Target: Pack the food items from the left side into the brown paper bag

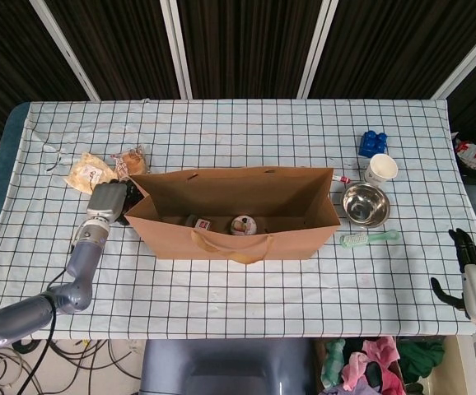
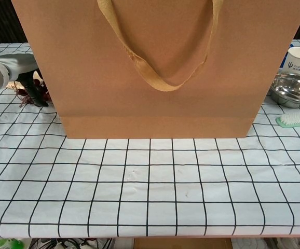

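1. From the head view, the brown paper bag (image 1: 234, 212) stands open in the middle of the checked table (image 1: 246, 132). Two small food items already sit at the bottom of the bag.
2. The left hand (image 1: 106, 200) is low at the bag's left end, right over the bunch of dark grapes, which it mostly hides here. It is likely there to pick them up. Whether its fingers hold the grapes cannot be told.
3. Two wrapped breads wait just left of the bag: a pale one (image 1: 86, 173) and a brown one (image 1: 129, 160). They are not packed yet.
4. The right hand (image 1: 469, 267) rests far to the right of the bag, at the table edge, its dark fingers loosely apart and holding nothing.
5. A steel bowl (image 1: 365, 204), a paper cup (image 1: 380, 169), a green toothbrush (image 1: 368, 238) and a blue block (image 1: 373, 143) sit right of the bag. They are not food.
6. From the chest view, the bag fills most of the picture. Left of it, dark fingers (image 2: 35, 92) reach down onto the grapes (image 2: 40, 91). The grip is still unclear.
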Tool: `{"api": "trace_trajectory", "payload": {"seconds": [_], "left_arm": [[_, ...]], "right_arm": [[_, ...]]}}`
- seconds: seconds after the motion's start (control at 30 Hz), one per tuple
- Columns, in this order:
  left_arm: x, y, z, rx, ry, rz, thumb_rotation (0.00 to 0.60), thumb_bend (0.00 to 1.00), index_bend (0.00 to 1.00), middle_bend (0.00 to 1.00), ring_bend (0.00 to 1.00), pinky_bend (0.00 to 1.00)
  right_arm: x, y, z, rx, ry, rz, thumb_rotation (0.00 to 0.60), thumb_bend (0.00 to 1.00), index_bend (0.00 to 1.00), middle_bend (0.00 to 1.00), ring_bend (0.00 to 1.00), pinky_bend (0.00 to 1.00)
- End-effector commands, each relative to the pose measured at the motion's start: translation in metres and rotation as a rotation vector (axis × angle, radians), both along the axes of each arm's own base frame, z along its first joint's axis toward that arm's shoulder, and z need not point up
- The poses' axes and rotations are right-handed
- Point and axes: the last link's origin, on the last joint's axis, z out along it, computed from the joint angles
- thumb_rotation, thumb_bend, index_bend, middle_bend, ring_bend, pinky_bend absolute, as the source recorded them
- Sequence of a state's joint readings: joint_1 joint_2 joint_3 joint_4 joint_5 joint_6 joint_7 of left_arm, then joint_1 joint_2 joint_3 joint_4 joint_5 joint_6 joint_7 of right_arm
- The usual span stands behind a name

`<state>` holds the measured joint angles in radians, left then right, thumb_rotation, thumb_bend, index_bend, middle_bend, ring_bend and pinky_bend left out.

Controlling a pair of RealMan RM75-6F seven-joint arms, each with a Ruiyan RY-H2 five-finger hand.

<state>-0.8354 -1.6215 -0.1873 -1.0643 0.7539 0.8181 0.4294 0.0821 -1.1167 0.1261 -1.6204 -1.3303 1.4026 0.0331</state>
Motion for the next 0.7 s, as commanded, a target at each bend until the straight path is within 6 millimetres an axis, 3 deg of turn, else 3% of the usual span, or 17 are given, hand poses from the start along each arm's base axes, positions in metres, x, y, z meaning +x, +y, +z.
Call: {"api": "trace_trajectory", "payload": {"seconds": [0.03,0.17,0.33,0.7], "left_arm": [[-0.003,0.000,-0.001,0.000,0.020,0.007,0.600,0.20,0.29,0.36,0.24,0.36],[-0.006,0.002,0.000,0.006,0.041,0.022,0.600,0.22,0.32,0.37,0.26,0.39],[-0.005,0.002,0.006,0.066,0.061,-0.011,0.600,0.44,0.48,0.55,0.44,0.58],[0.000,0.000,0.030,0.110,0.046,-0.005,0.600,0.52,0.58,0.64,0.53,0.65]], "right_arm": [[0.000,0.000,0.000,0.000,-0.002,0.000,0.600,0.27,0.03,0.03,0.14,0.27],[0.000,0.000,0.000,-0.001,-0.001,0.000,0.600,0.27,0.03,0.03,0.14,0.27],[0.000,0.000,0.000,0.001,-0.009,-0.001,0.600,0.27,0.03,0.03,0.14,0.27],[0.000,0.000,0.001,-0.002,-0.016,-0.001,0.600,0.27,0.03,0.03,0.14,0.27]]}}
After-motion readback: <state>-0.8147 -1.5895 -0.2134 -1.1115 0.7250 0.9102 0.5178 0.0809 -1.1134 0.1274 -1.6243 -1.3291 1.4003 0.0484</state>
